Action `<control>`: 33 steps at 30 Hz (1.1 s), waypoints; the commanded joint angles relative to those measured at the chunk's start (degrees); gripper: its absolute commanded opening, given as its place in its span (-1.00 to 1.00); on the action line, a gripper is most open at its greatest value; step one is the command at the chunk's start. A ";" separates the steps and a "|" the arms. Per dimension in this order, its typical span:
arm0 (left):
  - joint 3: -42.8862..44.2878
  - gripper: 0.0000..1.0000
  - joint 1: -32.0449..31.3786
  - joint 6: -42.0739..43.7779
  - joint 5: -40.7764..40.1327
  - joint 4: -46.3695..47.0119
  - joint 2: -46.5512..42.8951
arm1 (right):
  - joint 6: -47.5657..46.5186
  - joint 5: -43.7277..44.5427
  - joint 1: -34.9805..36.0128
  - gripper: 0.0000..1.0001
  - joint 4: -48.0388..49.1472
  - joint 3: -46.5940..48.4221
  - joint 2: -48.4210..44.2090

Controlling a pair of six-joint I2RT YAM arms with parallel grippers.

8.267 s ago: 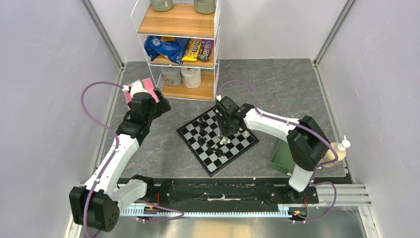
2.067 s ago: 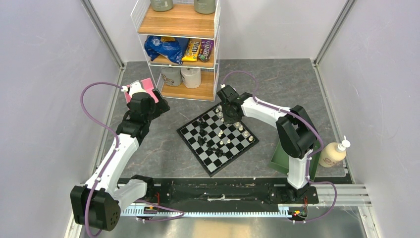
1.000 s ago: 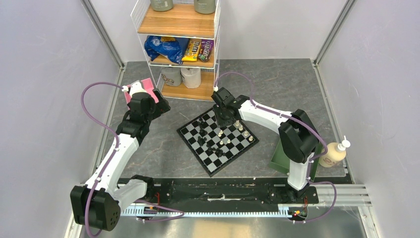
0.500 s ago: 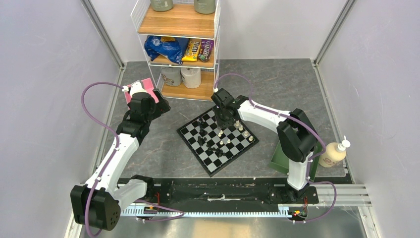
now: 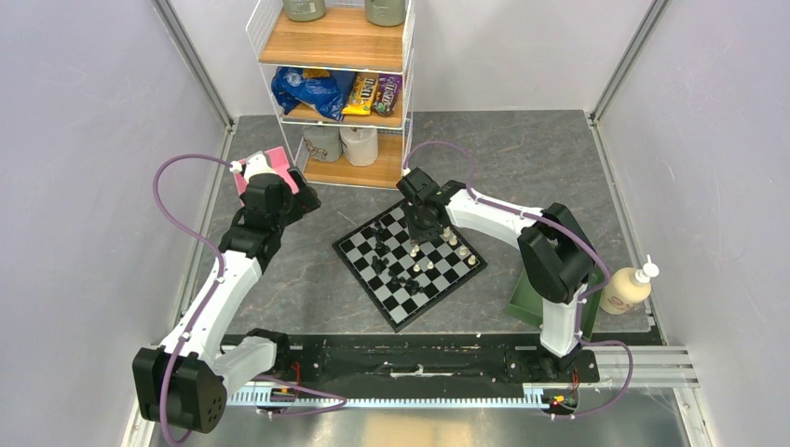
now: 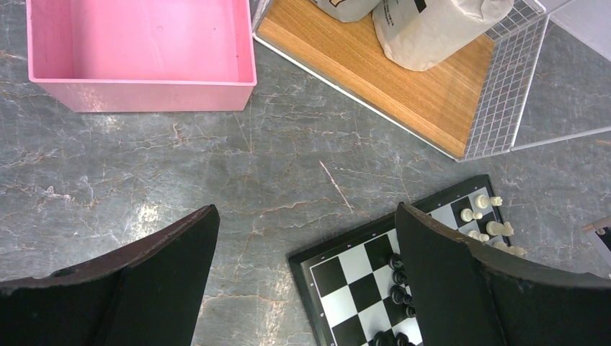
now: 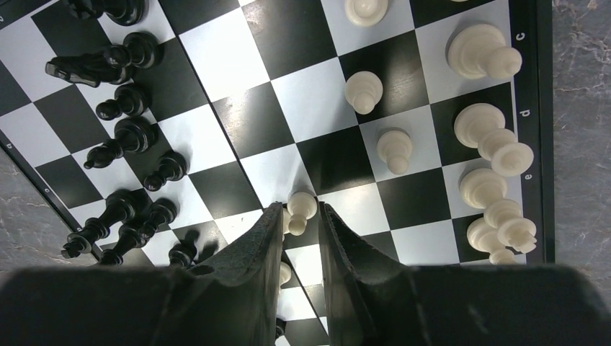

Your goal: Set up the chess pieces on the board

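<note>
Right gripper (image 7: 300, 213) pinches a cream pawn (image 7: 302, 203) over the board (image 7: 216, 50); left gripper (image 6: 306, 213) gapes. Slipping could topple neighbouring pawns (image 7: 395, 148).

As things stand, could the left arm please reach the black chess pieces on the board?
Probably yes: the left end effector hangs open beside the board, with nothing standing between it and the black chess pieces.

Grey marbled tabletop (image 5: 522, 158), pale lilac walls (image 5: 84, 140), wire rack with wooden shelves (image 5: 335, 42)
</note>
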 commanded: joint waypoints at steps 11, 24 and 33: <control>0.70 0.98 0.33 0.42 0.25 2.14 0.12 | 0.81 -0.30 0.50 -0.37 -0.95 -0.72 -0.29; 0.43 0.98 0.34 0.42 0.14 1.97 -0.04 | 0.97 1.35 0.68 -0.54 -0.30 -1.78 -1.59; 0.09 0.98 0.34 0.43 -0.06 1.75 -0.26 | 0.60 6.76 0.01 -0.68 -0.25 -4.68 -5.37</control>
